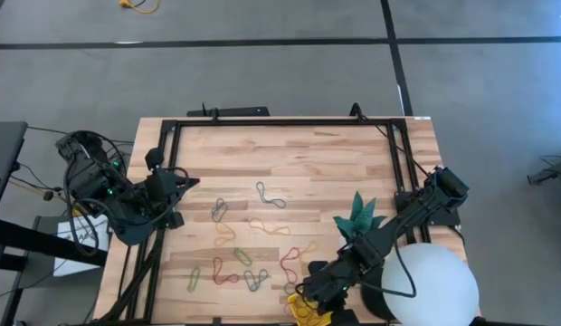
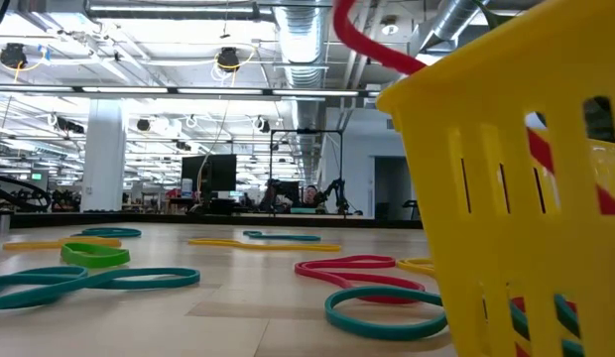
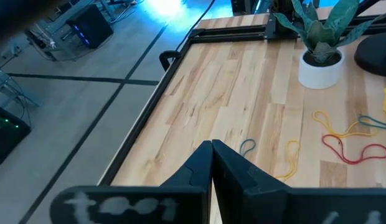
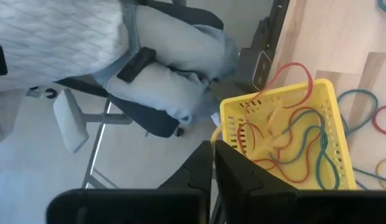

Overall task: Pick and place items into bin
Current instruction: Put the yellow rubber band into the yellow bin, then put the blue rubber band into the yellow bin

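The yellow bin (image 4: 286,143) stands at the table's near edge (image 1: 309,311), close to the low camera (image 2: 526,188). Several red, teal and yellow loops lie in it. One red loop (image 4: 292,71) sticks up out of it and over its rim (image 2: 362,40). My right gripper (image 4: 213,149) hovers shut above one corner of the bin (image 1: 303,292), with a yellow loop between its fingers. More loops lie spread flat on the wood (image 1: 253,244) (image 2: 362,273). My left gripper (image 3: 211,148) waits shut above the table's left side (image 1: 185,184).
A teal leafy plant (image 1: 360,215) stands in a white pot (image 3: 320,68) right of centre. A big white sphere (image 1: 430,285) sits at the near right corner under my right arm. A person (image 4: 118,50) sits on a chair beyond the table's near edge.
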{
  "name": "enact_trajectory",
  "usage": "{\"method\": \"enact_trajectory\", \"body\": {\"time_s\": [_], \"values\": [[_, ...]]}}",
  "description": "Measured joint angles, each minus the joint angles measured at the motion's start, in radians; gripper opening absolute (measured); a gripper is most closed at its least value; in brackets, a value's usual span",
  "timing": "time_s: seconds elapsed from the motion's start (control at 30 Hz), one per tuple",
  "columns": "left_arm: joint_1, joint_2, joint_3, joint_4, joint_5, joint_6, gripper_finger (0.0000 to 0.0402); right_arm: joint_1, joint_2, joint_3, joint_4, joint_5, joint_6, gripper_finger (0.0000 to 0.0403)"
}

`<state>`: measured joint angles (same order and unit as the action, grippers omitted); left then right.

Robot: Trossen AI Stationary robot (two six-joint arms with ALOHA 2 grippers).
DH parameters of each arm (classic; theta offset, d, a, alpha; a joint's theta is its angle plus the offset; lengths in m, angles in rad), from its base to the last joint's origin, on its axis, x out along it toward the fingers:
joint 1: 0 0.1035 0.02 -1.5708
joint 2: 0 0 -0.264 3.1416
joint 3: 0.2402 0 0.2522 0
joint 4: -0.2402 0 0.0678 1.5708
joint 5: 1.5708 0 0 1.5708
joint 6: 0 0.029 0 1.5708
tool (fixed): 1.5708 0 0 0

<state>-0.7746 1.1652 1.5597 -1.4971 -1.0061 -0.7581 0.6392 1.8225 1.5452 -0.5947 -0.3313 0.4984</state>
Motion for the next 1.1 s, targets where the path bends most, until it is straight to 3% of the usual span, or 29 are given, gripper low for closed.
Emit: {"method": "enact_trajectory", "body": {"time_s": [0.37, 0.57, 0.83, 0.97, 1.1], "values": [[0.000, 0.000, 0.000, 0.034, 0.002, -0.015, 0.0000, 0.000, 0.000, 0.000, 0.000, 0.024, 0.025, 0.0079], [0.000, 0.015, 0.000, 0.051, 0.004, -0.013, 0.0000, 0.008, 0.000, 0.000, 0.062, 0.159, -0.131, 0.0081], [0.000, 0.126, 0.000, 0.048, 0.055, -0.014, 0.0000, -0.019, -0.003, 0.000, 0.086, 0.180, -0.165, 0.0081], [0.000, 0.218, 0.000, 0.045, 0.028, 0.007, 0.0000, -0.054, -0.003, 0.000, 0.072, 0.180, -0.208, 0.0081], [0.001, 0.221, 0.000, -0.080, -0.003, 0.017, 0.0000, -0.105, -0.021, -0.001, 0.019, 0.174, -0.203, 0.0081]]}}
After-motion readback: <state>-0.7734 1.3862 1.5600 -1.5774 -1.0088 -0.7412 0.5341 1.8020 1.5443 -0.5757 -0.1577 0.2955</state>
